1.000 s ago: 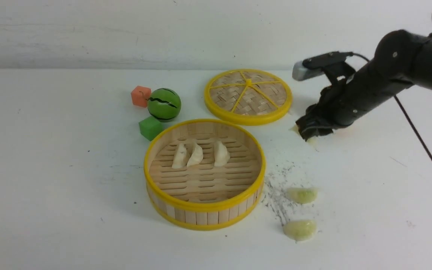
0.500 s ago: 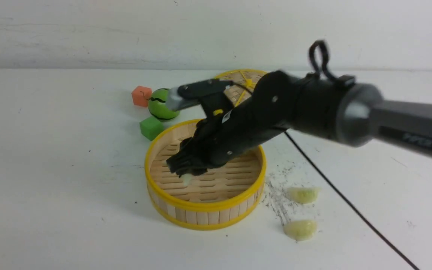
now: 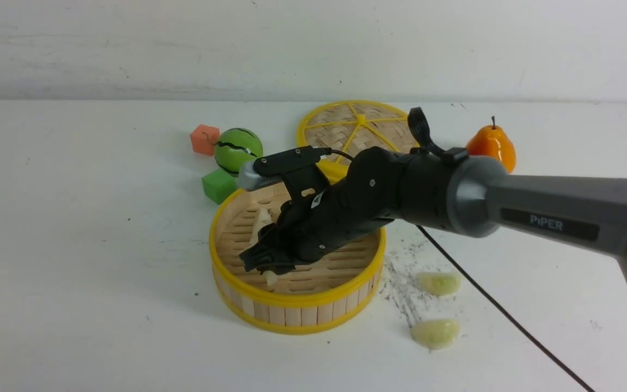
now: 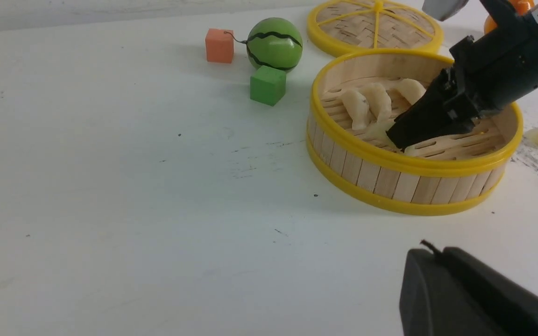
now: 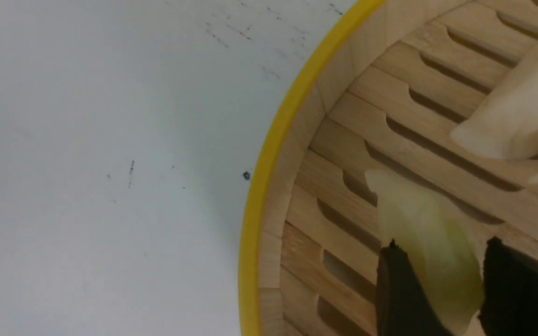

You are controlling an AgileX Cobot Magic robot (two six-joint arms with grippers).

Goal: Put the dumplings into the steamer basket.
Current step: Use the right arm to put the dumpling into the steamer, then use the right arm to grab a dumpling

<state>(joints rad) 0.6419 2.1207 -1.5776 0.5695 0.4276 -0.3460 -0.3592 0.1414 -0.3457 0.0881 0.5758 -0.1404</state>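
The right gripper (image 3: 263, 265) reaches down inside the steamer basket (image 3: 297, 313). It pinches a green dumpling (image 5: 430, 252) between its two fingers (image 5: 399, 298), low over the slats. Three white dumplings (image 4: 376, 100) lie in the basket just past the gripper. Two more green dumplings (image 3: 438, 283) lie on the table (image 3: 74, 245), off to the gripper's right, outside the basket. The left gripper (image 4: 430, 275) is closed tight.

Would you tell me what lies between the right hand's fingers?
A pale green dumpling sits between the fingers of the right hand, over the slatted floor of the basket; the right wrist view shows it.
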